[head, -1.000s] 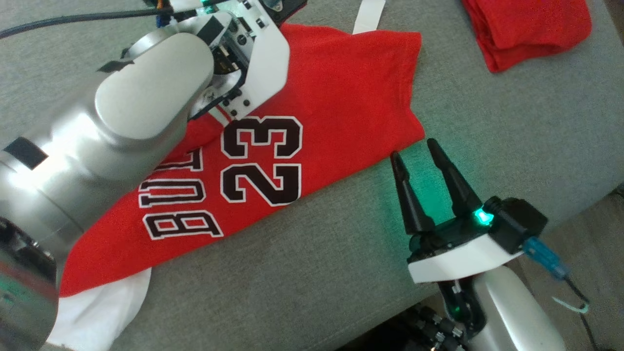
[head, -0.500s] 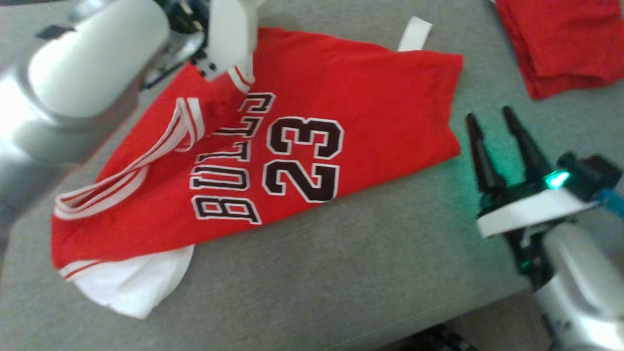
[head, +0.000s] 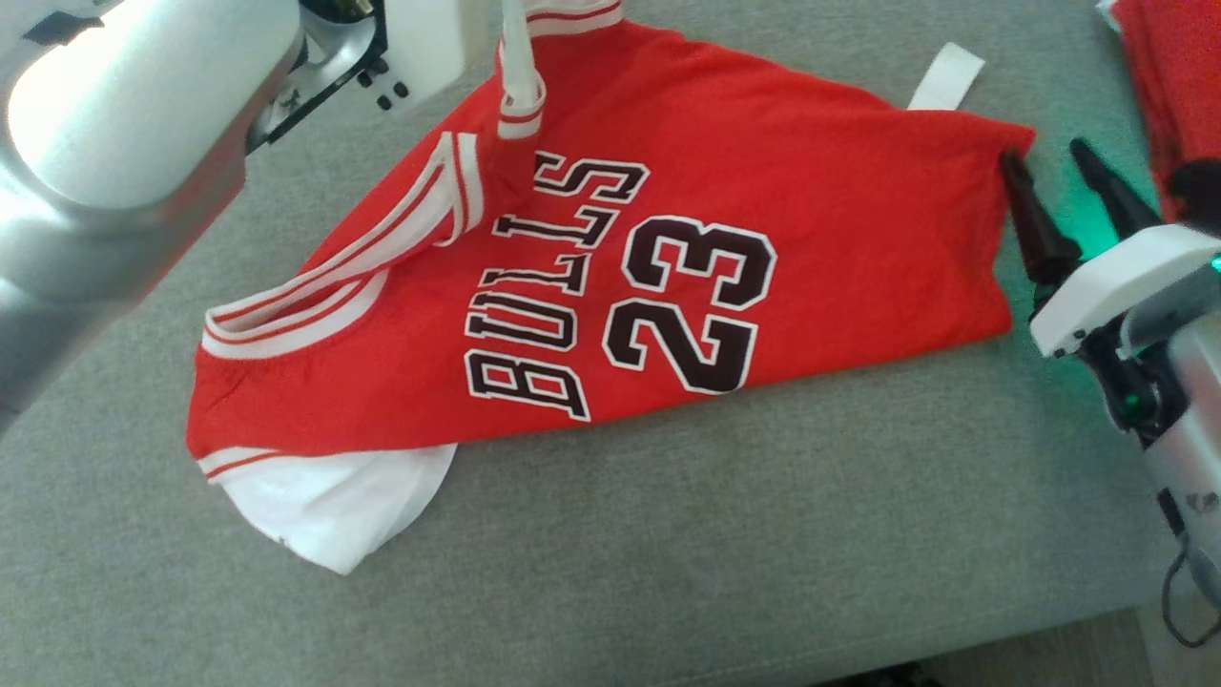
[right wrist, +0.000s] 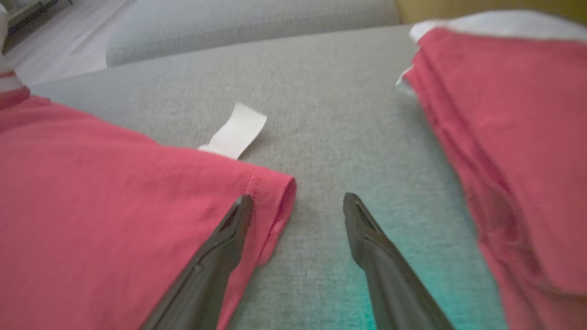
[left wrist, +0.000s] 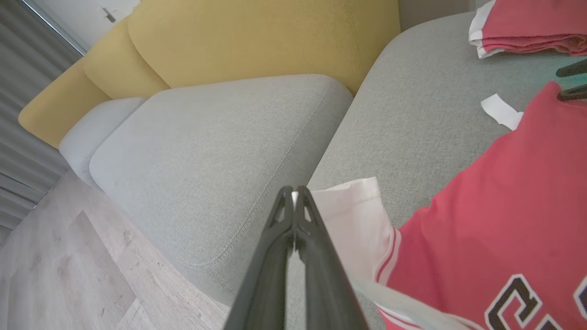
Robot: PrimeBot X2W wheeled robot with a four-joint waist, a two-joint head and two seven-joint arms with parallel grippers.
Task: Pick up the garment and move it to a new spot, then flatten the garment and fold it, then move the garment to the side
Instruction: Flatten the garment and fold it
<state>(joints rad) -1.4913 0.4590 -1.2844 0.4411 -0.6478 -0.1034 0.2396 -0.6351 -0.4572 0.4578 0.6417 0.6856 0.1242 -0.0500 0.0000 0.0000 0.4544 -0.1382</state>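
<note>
The garment is a red jersey with white trim and black "BULLS 23" lettering, lying on the grey sofa cushion. One white-edged shoulder strap is pulled up toward my left arm at the top left. In the left wrist view my left gripper is shut, a sliver of white cloth at its tips and the garment beside it. My right gripper stands open at the jersey's hem corner. Its left finger lies over the red cloth, the other over bare cushion.
A stack of folded red garments lies just right of my right gripper. A white strip sits on the cushion behind the hem. The cushion's front edge and wooden floor are close by, a yellow sofa back beyond.
The head camera has shifted. My left arm has drawn up and off the jersey, lifting the strap and uncovering the lettering. My right gripper has come up to the hem corner.
</note>
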